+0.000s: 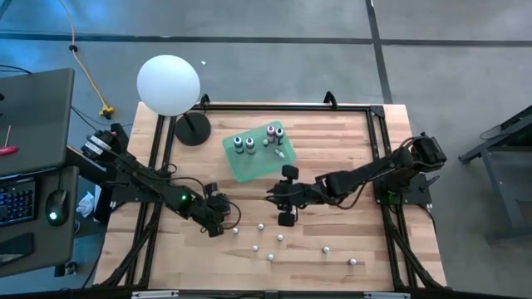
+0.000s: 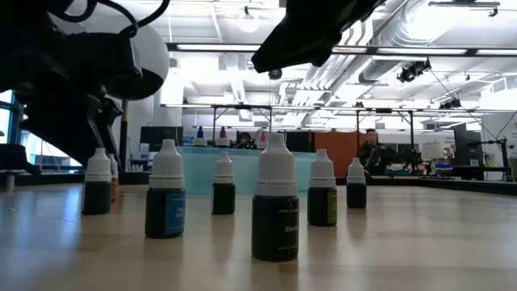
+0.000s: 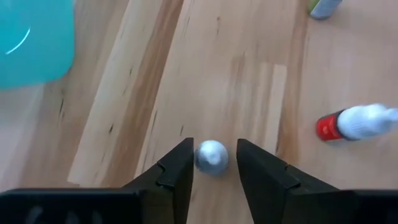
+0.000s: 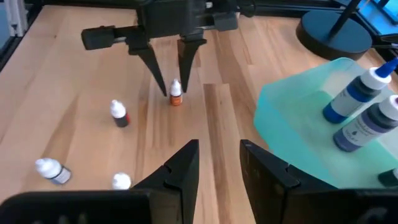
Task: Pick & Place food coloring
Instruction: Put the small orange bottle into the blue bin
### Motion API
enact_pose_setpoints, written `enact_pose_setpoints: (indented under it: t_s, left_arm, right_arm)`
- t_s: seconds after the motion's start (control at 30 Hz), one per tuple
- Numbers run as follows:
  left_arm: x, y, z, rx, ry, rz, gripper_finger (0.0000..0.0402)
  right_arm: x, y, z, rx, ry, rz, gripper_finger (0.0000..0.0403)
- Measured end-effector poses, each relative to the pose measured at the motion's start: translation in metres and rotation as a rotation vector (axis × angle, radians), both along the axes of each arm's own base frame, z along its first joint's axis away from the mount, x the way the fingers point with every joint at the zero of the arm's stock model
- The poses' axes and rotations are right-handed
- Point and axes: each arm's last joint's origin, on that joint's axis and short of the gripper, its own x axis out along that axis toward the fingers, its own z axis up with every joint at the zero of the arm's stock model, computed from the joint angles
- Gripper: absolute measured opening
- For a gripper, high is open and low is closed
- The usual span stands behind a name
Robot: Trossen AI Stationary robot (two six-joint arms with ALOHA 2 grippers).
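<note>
The left gripper [image 1: 223, 226], at the end of a dark arm reaching in low across the pale wooden table [image 1: 332, 141], is pointing down over a small orange-bodied, white-capped dropper bottle [image 4: 176, 93]. Its two dark fingers [image 3: 177, 171] are straddling the cap, slightly apart and not yet pressed against it.

The translucent green plastic tray [image 1: 249, 166] is sitting toward the back of the table, beside the black round base [image 1: 192, 129] of the white sphere lamp [image 1: 169, 84]. About five bottles are standing in the tray, among them a blue-bodied bottle [image 4: 357, 93].

The right gripper [image 1: 285, 205] is hovering just in front of the tray, its arm stretching in from the table's right edge with elbow bent. Its dark fingers [image 4: 180, 168] are standing apart, holding nothing.

The remaining small white-capped bottles [image 1: 274, 241] are scattered across the bare wood in front of the tray, all upright. A red-bodied bottle [image 3: 351, 123] is standing near the left gripper, and another capped bottle [image 4: 53, 170] is standing farther from the tray.
</note>
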Motion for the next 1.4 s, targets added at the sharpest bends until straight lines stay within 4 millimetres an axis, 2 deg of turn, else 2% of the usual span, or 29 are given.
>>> enact_pose_setpoints:
  t_s: [0.3, 0.4, 0.53, 0.67, 0.77, 0.83, 0.97, 1.1, 1.23, 1.4]
  left_arm:
    - [0.004, -0.002, 0.003, -0.012, -0.056, 0.011, 0.0033]
    - [0.011, -0.004, 0.014, 0.005, -0.122, 0.040, 0.0033]
    - [0.030, 0.001, 0.038, 0.046, -0.202, 0.079, 0.0046]
    - [0.055, 0.021, 0.068, 0.074, -0.264, 0.093, 0.0057]
    - [0.071, 0.049, 0.084, 0.098, -0.287, 0.153, 0.0058]
    - [0.076, 0.073, 0.088, 0.116, -0.271, 0.226, 0.0059]
    - [0.073, 0.118, 0.081, 0.100, -0.166, 0.347, 0.0060]
    - [0.070, 0.150, 0.063, 0.053, -0.030, 0.441, 0.0061]
    - [0.074, 0.169, 0.045, 0.035, 0.041, 0.490, 0.0061]
    - [0.077, 0.181, 0.025, 0.031, 0.115, 0.506, 0.0062]
  right_arm:
    - [-0.007, 0.011, -0.005, -0.038, 0.054, 0.011, 0.0108]
    - [-0.015, 0.015, -0.006, -0.070, 0.116, 0.018, 0.0108]
    - [-0.032, 0.017, 0.005, -0.097, 0.147, -0.041, 0.0108]
    - [-0.048, 0.017, 0.019, -0.109, 0.135, -0.134, 0.0108]
    - [-0.056, 0.018, 0.027, -0.101, 0.106, -0.173, 0.0108]
    - [-0.058, 0.021, 0.028, -0.087, 0.105, -0.173, 0.0108]
    - [-0.060, 0.028, 0.026, -0.029, 0.120, -0.137, 0.0108]
    - [-0.063, 0.037, 0.019, 0.009, 0.182, -0.084, 0.0108]
    - [-0.061, 0.043, 0.008, 0.040, 0.236, -0.054, 0.0108]
    - [-0.053, 0.044, -0.013, 0.069, 0.327, -0.064, 0.0108]
